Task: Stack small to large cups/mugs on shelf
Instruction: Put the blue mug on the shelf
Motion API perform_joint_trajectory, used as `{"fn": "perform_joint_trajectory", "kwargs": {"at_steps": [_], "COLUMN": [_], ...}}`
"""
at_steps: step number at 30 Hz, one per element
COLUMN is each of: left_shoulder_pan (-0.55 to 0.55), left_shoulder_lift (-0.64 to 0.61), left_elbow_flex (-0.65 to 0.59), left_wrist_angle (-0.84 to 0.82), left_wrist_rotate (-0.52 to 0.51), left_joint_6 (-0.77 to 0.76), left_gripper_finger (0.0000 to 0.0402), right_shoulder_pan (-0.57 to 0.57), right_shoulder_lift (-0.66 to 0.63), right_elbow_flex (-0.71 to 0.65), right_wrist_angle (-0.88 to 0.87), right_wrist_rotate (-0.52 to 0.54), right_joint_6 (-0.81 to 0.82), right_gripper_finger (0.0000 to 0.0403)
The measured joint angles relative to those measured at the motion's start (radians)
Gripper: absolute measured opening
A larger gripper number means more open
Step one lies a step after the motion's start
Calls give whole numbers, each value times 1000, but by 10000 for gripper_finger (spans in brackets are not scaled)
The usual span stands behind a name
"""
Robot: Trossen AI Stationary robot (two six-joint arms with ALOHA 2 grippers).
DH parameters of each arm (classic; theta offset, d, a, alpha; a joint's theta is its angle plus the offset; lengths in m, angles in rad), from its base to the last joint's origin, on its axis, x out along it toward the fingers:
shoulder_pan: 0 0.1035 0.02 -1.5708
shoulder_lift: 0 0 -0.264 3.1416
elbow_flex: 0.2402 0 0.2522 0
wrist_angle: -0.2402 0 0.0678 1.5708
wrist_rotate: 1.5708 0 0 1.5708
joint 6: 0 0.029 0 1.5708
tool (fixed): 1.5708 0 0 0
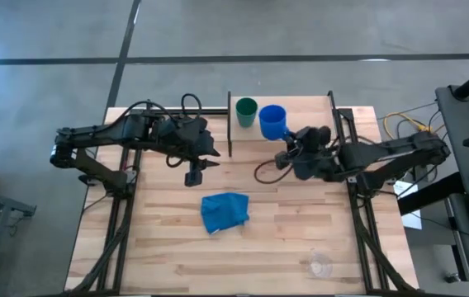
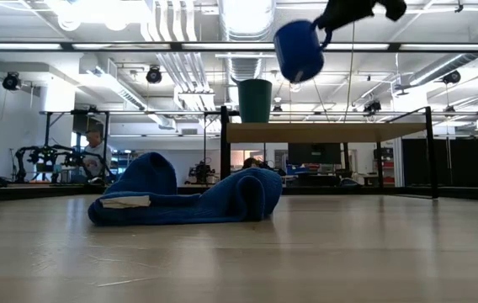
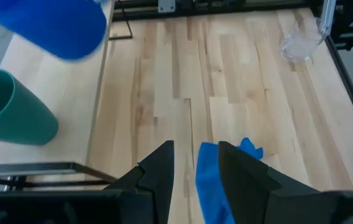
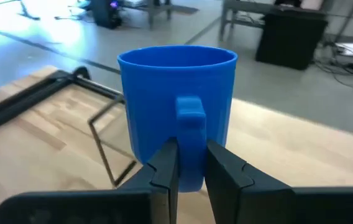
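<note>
The blue mug (image 4: pixel 176 106) is being carried by its handle, pinched between the fingers of the right gripper (image 4: pixel 190 163), and is being held in the air above the shelf (image 2: pixel 327 132), just beside the green cup (image 1: pixel 246 111) already standing on that board. The clear glass (image 1: pixel 320 266) is lying well apart from the shelf, near the opposite table edge. The left gripper (image 3: pixel 195 163) is being kept waiting off the shelf's end, its fingers parted and apparently empty. A thin handle pinch is being relied on: the mug could swing, or be lowered onto the green cup and knock it over.
</note>
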Motion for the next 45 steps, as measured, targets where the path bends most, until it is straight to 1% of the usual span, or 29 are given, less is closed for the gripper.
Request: {"fn": "perform_joint_trajectory", "kwargs": {"at_steps": [2, 6, 8, 11, 16, 18, 22, 27, 31, 37, 45], "left_shoulder_pan": [0, 0, 0, 0, 0, 0, 0, 0, 0, 0, 0], "left_shoulder_lift": [0, 0, 0, 0, 0, 0, 0, 0, 0, 0, 0], "left_elbow_flex": [0, 0, 0, 0, 0, 0, 0, 0, -1, -1, -1], "left_wrist_angle": [4, 8, 8, 8, 8, 8, 9, 9, 9, 10, 10], "left_wrist_rotate": [0, 0, 0, 0, 1, 1, 1, 1, 1, 1, 2], "left_joint_6": [0, 0, 0, 0, 0, 0, 1, 5, 6, 7, 7], "left_gripper_finger": [111, 111, 111, 111, 111, 111, 111, 111, 111, 111, 111], "right_shoulder_pan": [0, 0, -3, -17, -17, -18, -21, -29, -40, -79, -114], "right_shoulder_lift": [25, 54, 63, 69, 69, 69, 69, 69, 69, 69, 69], "right_elbow_flex": [-31, -80, -96, -129, -208, -236, -262, -274, -299, -312, -317], "right_wrist_angle": [-1, -1, 1, 0, 1, 0, 5, 14, 54, 60, 128], "right_wrist_rotate": [40, 187, 229, 216, 201, 206, 253, 256, 261, 305, 294], "right_joint_6": [75, 176, 230, 273, 403, 413, 413, 396, 360, 380, 344], "right_gripper_finger": [54, 54, 54, 54, 54, 54, 54, 54, 54, 54, 54]}}
